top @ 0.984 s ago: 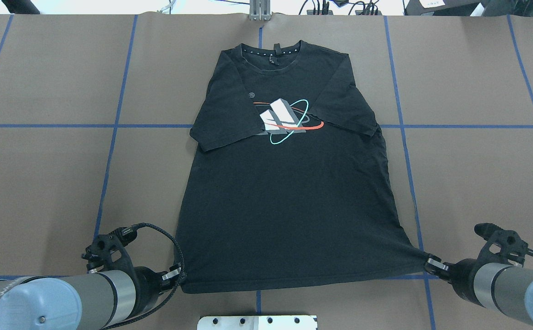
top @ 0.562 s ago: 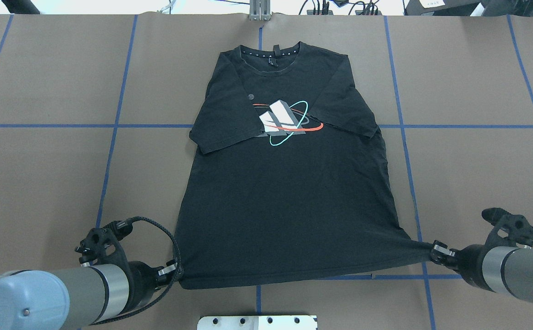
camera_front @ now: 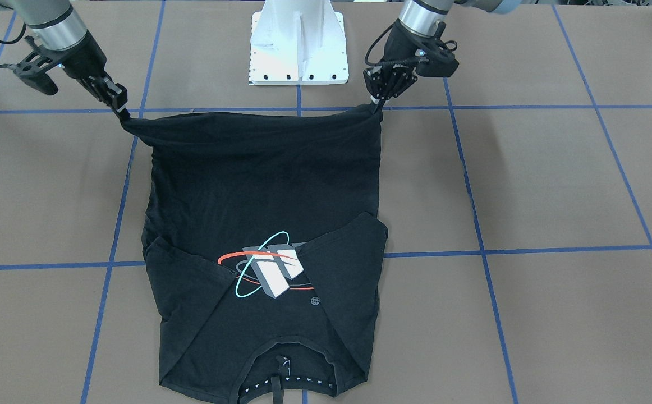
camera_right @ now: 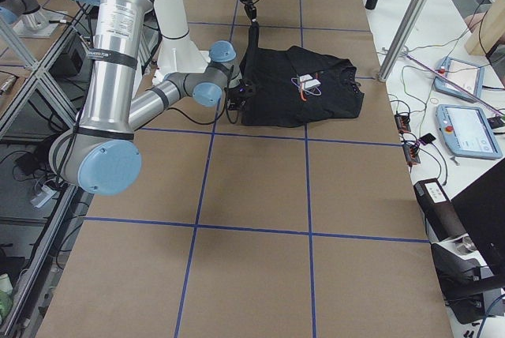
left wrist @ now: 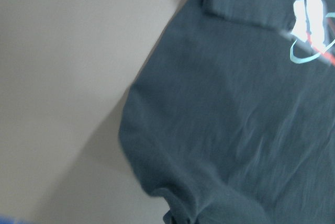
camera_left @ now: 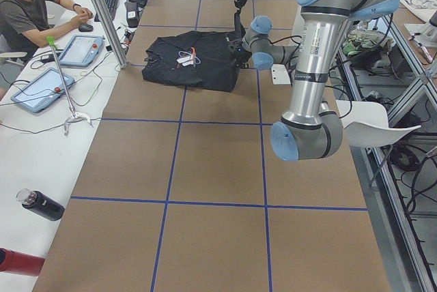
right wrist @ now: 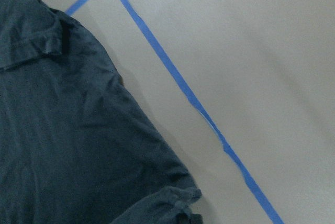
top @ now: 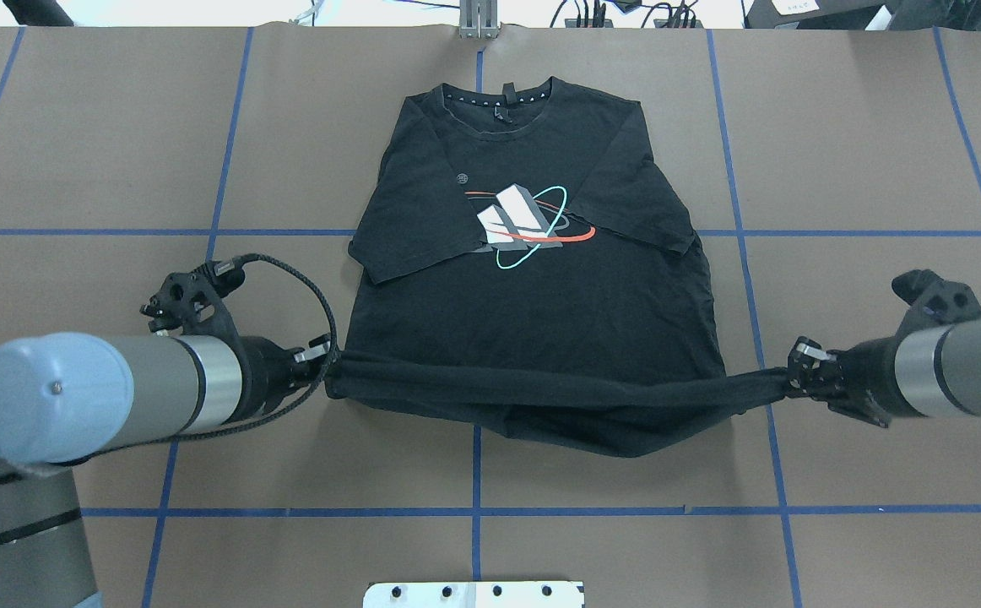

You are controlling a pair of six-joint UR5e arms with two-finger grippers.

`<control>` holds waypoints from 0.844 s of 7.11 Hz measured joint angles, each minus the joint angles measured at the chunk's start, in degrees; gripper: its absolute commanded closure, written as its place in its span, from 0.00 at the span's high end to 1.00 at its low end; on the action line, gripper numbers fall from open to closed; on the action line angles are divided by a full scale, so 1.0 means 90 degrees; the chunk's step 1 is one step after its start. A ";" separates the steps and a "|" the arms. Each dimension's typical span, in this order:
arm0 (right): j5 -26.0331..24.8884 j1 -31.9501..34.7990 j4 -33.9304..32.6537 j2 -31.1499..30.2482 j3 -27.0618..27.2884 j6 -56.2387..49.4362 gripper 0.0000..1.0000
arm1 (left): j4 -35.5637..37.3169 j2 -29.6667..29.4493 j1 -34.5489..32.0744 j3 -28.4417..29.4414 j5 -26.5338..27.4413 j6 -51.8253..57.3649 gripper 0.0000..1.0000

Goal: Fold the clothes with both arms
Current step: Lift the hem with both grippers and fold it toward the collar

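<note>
Holding 1 T-shirt (top: 533, 329) | 2 clamped: left gripper (top: 327, 366), right gripper (top: 791, 378)

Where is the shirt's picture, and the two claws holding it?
chest print (top: 514, 218): overhead view, on the white-grey blocks.
left gripper (top: 326, 366): overhead view, between fingertips pinching the T-shirt (top: 541, 321).
right gripper (top: 793, 372): overhead view, between fingertips pinching the T-shirt.

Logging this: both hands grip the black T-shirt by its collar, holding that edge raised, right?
Not the collar: the left hand and right hand grip the T-shirt by its hem corners, holding that edge raised, as the overhead exterior view shows.
</note>
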 measured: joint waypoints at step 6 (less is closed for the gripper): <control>0.0159 0.1677 -0.2590 0.3354 -0.2220 -0.2556 0.00 | -0.0962 -0.0910 -0.1357 0.1961 -0.0290 0.0602 0.00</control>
